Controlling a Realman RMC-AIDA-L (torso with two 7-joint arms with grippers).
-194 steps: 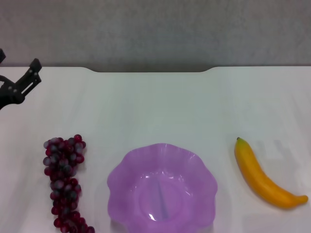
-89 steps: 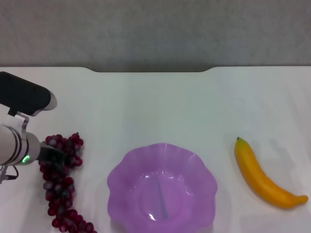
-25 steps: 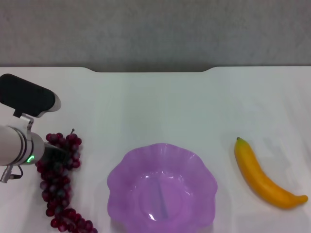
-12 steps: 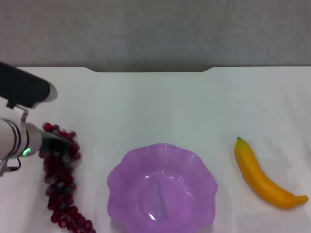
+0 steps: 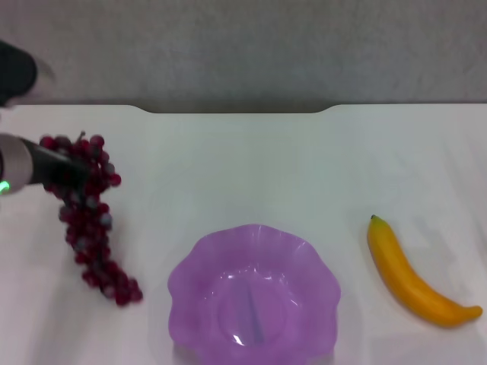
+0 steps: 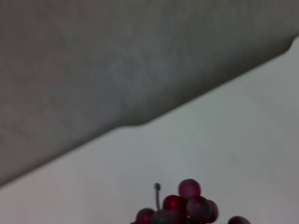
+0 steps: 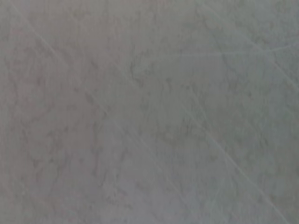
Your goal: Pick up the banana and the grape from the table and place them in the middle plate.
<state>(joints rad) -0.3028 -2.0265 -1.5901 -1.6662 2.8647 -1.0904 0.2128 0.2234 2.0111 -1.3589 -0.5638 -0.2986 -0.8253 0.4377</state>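
At the left edge of the head view the left gripper [image 5: 67,171] reaches in from the frame's side, its dark body half buried in the top of the grape bunch [image 5: 87,213]. Its jaws are closed on the upper end of the bunch, though the fingers themselves are hidden among the berries. The bunch hangs down from that hold in a long string that trails slightly toward the right, its lowest berries ending just left of the middle plate [image 5: 253,293]; whether those berries touch the worktop [image 5: 251,167] cannot be told. A small green light shows on the arm at the far left edge.

The middle plate, a translucent lilac dish with a wavy rim, sits at the lower centre of the head view and holds nothing. The banana [image 5: 415,277] lies flat on the worktop at the lower right, well apart from the plate, its dark stem tip pointing toward the upper part of the frame.

In the left wrist view a few dark red berries and a thin stem of the grape bunch [image 6: 187,207] show at the bottom edge, with white worktop [image 6: 224,140] and a grey wall [image 6: 117,60] behind.

The right gripper appears in no view; its wrist camera shows only a plain grey surface.
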